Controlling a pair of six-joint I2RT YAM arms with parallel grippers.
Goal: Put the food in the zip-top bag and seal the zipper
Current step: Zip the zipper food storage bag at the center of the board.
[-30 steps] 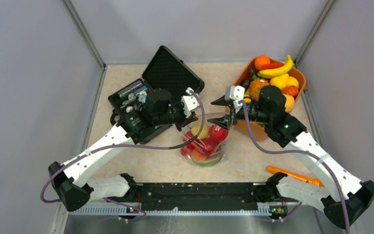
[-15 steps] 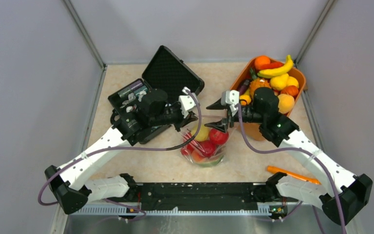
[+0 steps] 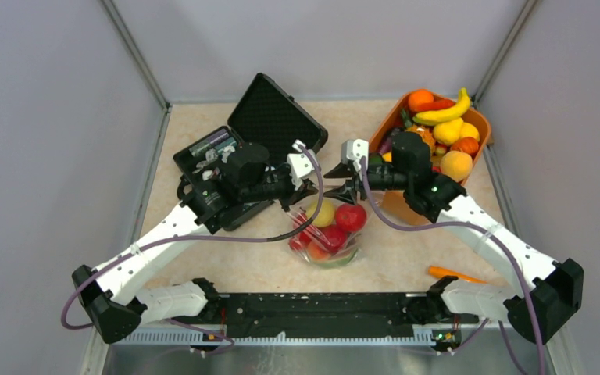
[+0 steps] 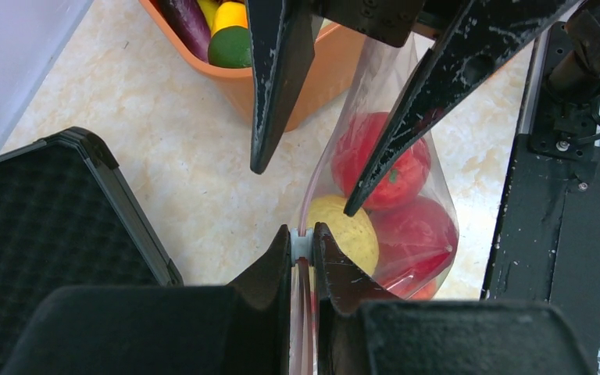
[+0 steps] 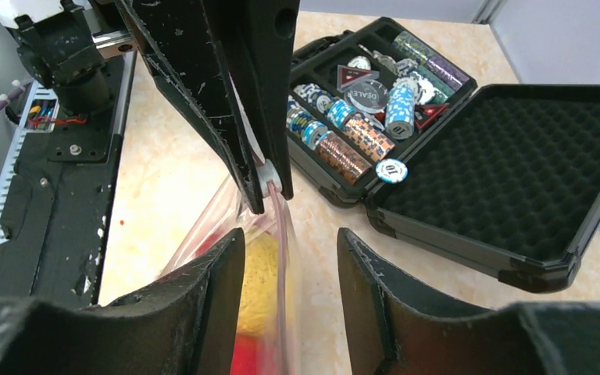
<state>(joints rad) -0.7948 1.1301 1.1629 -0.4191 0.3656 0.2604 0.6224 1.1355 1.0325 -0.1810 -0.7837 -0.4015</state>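
The zip-top bag (image 3: 330, 234) stands in the middle of the table, holding a yellow pear (image 3: 322, 212), red apples (image 3: 351, 216) and other food. My left gripper (image 3: 310, 186) is shut on the white slider of the zipper (image 4: 302, 244) at the left end of the bag's mouth. My right gripper (image 3: 342, 187) is open, its fingers either side of the pink-red mouth strip (image 5: 283, 234), just right of the left gripper. In the left wrist view the right gripper (image 4: 303, 190) hangs open over the bag (image 4: 430, 203). In the right wrist view the pear (image 5: 259, 273) shows through the plastic.
An orange bin (image 3: 480, 119) at the back right holds a banana, oranges and more toy food. An open black case (image 3: 277, 117) with chips lies at the back left, under my left arm. An orange carrot-like stick (image 3: 455, 274) lies at the front right.
My right gripper has moved left along the bag's mouth, closer to the left gripper. The left gripper has kept its hold and barely shifted.
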